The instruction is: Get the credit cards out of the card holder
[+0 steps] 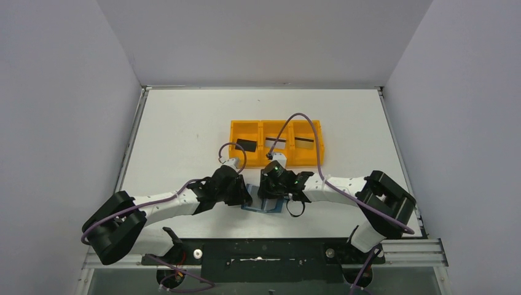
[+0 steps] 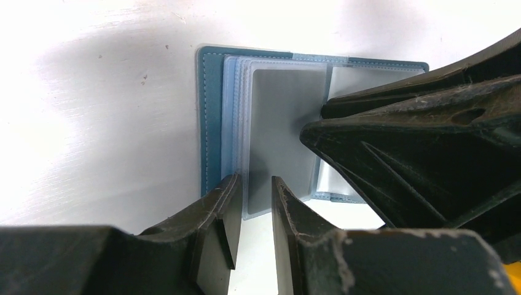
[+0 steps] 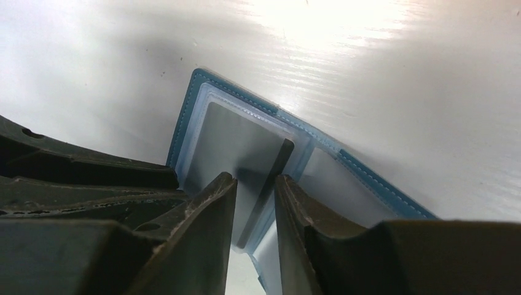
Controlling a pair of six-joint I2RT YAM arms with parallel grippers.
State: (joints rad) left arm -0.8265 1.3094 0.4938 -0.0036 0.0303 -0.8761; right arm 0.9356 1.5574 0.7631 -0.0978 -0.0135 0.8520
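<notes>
The card holder [image 1: 268,206], teal-blue, lies open on the table between the two grippers. In the left wrist view its teal cover [image 2: 210,123] frames clear sleeves with a silver-grey credit card [image 2: 282,129] inside. My left gripper [image 2: 255,184] stands narrowly open, its tips astride the near end of the sleeves. In the right wrist view the credit card [image 3: 239,138] shows a dark stripe along its edge. That stripe runs into the gap of my right gripper [image 3: 256,184], whose jaws stand apart on either side of it. Both grippers [image 1: 246,195] [image 1: 271,187] are down at the wallet.
An orange three-compartment tray [image 1: 276,161] sits just behind the grippers. It holds a black card [image 1: 246,145] on the left and one silver-grey and one gold striped card [image 1: 275,142] [image 1: 304,141]. The right gripper's black body [image 2: 424,147] fills the right of the left wrist view.
</notes>
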